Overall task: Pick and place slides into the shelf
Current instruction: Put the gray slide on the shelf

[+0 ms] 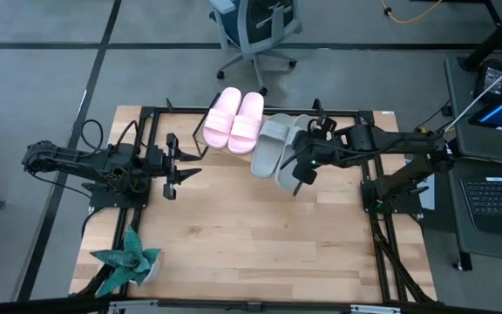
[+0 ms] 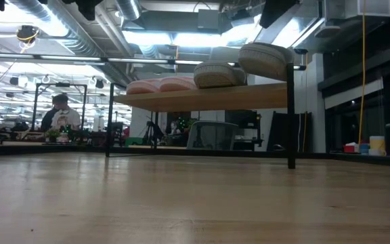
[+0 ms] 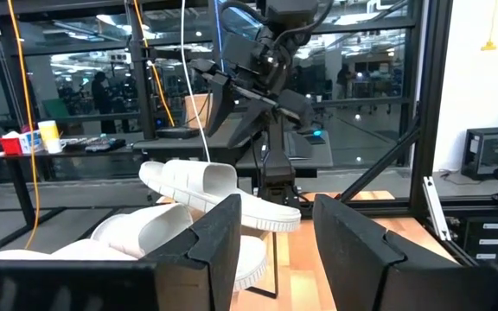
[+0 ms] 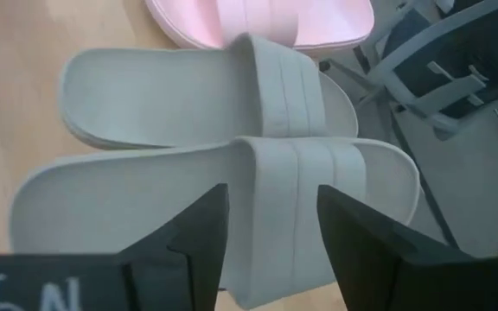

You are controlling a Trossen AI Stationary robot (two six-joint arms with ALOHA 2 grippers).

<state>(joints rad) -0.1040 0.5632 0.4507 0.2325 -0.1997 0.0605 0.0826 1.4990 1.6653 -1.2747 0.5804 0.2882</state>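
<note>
Two pale pink slides [image 1: 234, 119] lie side by side on the slanted wooden shelf [image 2: 202, 98] at the table's far edge. One grey-green slide [image 1: 271, 145] lies next to them on the right. The second grey-green slide [image 1: 291, 157] is askew beside it, higher and tilted in the low view [image 2: 266, 59]. My right gripper [image 1: 302, 171] is part open over it. Over the table's left side my left gripper [image 1: 178, 171] hangs open and holds nothing. My right gripper comes slanting down from the table's right onto the second grey-green slide, its fingers [image 4: 199, 231] astride the wide strap [image 4: 294, 186] and across the slide's length. My own fingers hide part of the slide. The slide is tilted, its far end [image 3: 156, 173] raised above the other slides.
A potted plant [image 1: 129, 262] stands at the table's near left corner. Bare wooden tabletop [image 1: 251, 235] lies between the arms. An office chair [image 1: 255, 26] is beyond the far edge, a laptop [image 1: 495, 196] off the right side. A person [image 2: 61, 112] sits far behind.
</note>
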